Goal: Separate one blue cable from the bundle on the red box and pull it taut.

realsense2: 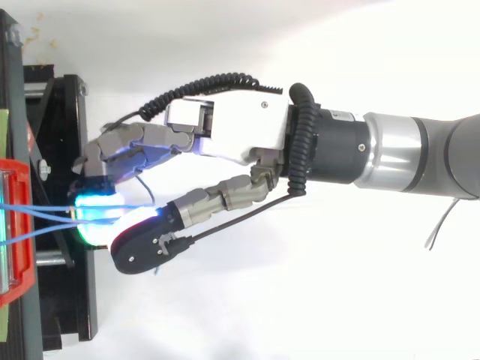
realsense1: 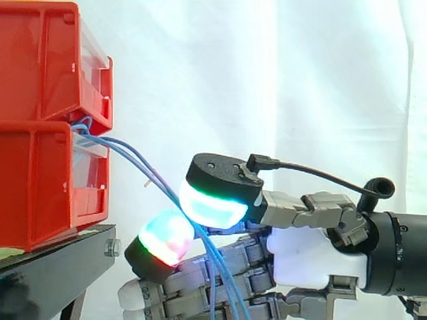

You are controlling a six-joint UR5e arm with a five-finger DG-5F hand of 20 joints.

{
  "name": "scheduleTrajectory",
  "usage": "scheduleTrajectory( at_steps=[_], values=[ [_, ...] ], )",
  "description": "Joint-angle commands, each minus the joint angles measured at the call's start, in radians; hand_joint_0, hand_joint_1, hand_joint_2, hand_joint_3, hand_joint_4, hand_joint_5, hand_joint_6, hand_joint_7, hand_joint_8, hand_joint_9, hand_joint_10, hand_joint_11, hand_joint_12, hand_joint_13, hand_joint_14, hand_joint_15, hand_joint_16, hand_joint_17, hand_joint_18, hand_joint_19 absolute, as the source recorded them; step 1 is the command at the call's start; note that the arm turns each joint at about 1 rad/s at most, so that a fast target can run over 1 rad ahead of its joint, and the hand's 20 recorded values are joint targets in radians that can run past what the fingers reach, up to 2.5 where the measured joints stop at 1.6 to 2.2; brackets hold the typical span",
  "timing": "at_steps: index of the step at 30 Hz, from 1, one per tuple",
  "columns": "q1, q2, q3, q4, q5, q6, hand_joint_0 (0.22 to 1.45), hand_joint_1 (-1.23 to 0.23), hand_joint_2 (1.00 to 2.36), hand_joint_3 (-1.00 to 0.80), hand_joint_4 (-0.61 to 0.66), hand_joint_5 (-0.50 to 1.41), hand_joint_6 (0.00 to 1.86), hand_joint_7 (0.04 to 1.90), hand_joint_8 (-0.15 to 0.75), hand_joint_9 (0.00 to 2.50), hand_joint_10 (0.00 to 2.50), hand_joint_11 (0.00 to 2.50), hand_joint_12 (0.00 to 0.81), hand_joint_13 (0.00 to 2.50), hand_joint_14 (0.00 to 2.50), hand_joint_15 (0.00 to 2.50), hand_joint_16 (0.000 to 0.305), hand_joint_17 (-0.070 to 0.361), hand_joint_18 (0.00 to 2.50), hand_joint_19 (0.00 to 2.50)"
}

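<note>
Blue cables [realsense1: 133, 155] come out between the two stacked red bins [realsense1: 40, 187] and curve down to the right in a loose arc. They pass between two glowing pads [realsense1: 212, 203] of my hand [realsense1: 313, 257], then hang down in front of the lower fingers. The thumb pad sits above the strands and a red-cyan finger pad [realsense1: 163, 240] sits below them, pinching them. From above, the blue cables [realsense2: 41, 214] run from the red bin [realsense2: 19, 225] to the cyan pad [realsense2: 97, 214], and my hand [realsense2: 240, 131] reaches in from the right.
The bins rest on a black stand [realsense1: 53, 267] with a bolt at its corner. A short loose wire end [realsense1: 150, 181] sticks out just left of the pads. A white curtain hangs behind.
</note>
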Motion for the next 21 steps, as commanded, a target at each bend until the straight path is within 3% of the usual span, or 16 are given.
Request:
scheduleTrajectory(
  at_steps=[1, 8, 17, 21],
  values=[
    [0.002, 0.007, 0.002, -0.043, -0.003, 0.003, 0.58, -0.69, 1.01, -0.29, 0.08, -0.14, 0.82, 0.91, 0.226, 0.56, 0.01, 0.16, 0.321, 0.19, 0.01, 0.2, 0.047, 0.105, 0.01, 0.09],
    [-0.003, 0.041, 0.002, -0.11, -0.006, 0.005, 0.55, -0.7, 1.0, -0.46, 0.13, -0.14, 0.85, 0.82, 0.233, 0.56, 0.0, 0.15, 0.328, 0.2, 0.01, 0.2, 0.048, 0.108, 0.02, 0.09],
    [-0.007, 0.081, 0.006, -0.161, -0.006, -0.001, 0.51, -0.63, 1.0, -0.5, 0.16, -0.11, 0.74, 0.91, 0.243, 0.57, 0.01, 0.15, 0.339, 0.21, 0.01, 0.21, 0.05, 0.112, 0.05, 0.11],
    [-0.009, 0.081, 0.037, -0.173, -0.003, 0.0, 0.51, -0.62, 1.0, -0.5, 0.18, -0.1, 0.66, 1.02, 0.244, 0.58, 0.0, 0.15, 0.341, 0.22, 0.01, 0.21, 0.05, 0.112, 0.06, 0.11]
  ],
)
